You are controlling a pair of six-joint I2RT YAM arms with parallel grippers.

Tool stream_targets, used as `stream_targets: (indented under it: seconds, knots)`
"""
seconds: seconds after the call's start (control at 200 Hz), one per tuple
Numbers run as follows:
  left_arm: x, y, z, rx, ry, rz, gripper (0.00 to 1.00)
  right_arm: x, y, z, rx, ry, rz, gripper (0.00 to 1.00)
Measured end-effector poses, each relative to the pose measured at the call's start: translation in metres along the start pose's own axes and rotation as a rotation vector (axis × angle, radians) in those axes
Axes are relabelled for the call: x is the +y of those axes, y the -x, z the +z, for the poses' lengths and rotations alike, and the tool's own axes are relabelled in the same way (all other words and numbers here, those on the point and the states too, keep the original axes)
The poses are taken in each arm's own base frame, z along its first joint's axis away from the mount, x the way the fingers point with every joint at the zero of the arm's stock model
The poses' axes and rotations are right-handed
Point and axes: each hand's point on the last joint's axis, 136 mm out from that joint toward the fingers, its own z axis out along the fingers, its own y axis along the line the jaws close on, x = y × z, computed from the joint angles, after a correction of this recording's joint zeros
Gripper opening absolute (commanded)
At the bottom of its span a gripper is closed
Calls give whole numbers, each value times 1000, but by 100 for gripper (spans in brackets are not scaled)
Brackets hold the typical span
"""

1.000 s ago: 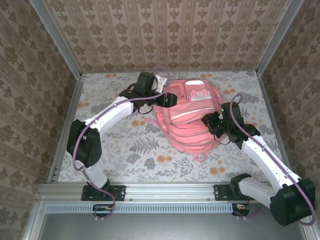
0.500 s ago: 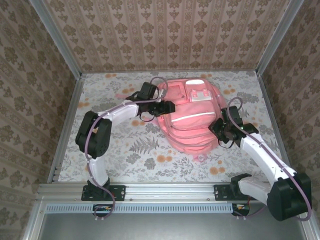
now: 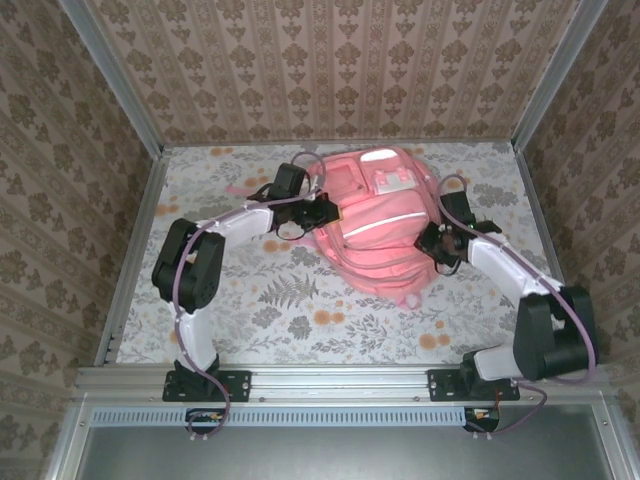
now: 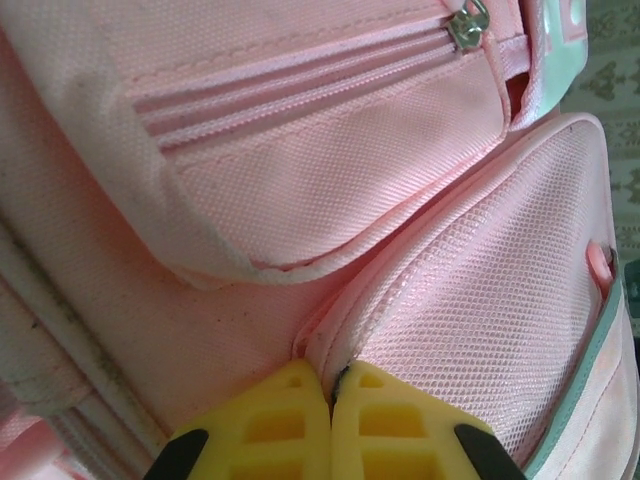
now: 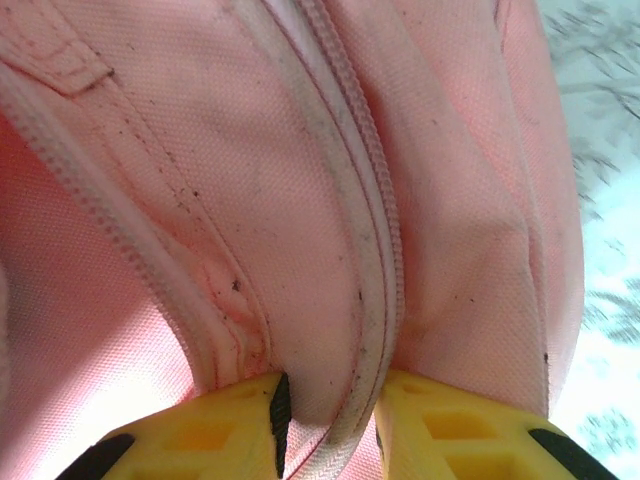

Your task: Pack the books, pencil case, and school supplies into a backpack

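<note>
The pink backpack (image 3: 385,235) lies flat on the floral table, pockets up. At the bag's left edge my left gripper (image 3: 322,212) is shut on it. In the left wrist view the yellow fingertips (image 4: 300,400) pinch a thin seam fold of the backpack (image 4: 300,180) below a pocket flap, with the left gripper (image 4: 332,385) fully closed. On the bag's right side, my right gripper (image 3: 435,242) straddles a thicker fold. The right wrist view shows the right gripper (image 5: 330,400) part open over backpack (image 5: 300,200) fabric along a zipper track (image 5: 375,260). Books, pencil case and school supplies are out of view.
The floral tablecloth (image 3: 250,300) is bordered by wallpapered walls on three sides and a metal rail (image 3: 330,382) at the near edge. A metal zipper pull (image 4: 468,22) sits on the upper pocket, and a pale teal stripe (image 4: 610,330) runs along the bag's front.
My left gripper has closed on the backpack's left seam. The backpack has shifted toward the back wall, and the right arm has moved back with it, still part open.
</note>
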Motion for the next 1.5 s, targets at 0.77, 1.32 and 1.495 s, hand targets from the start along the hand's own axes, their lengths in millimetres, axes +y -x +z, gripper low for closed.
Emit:
stream_targets:
  seconds: [0.77,1.32,1.495]
  knots:
    - [2,-22,-25,-98,15,-66,0,36,8,-88,-203,38,-214,59]
    - [-16,-38,-15,-64,-20,-75,0,125,-131,-33,-116,22,-544,44]
    - [-16,-38,-15,-64,-21,-82,0,133,-125,-24,-162,29,-442,42]
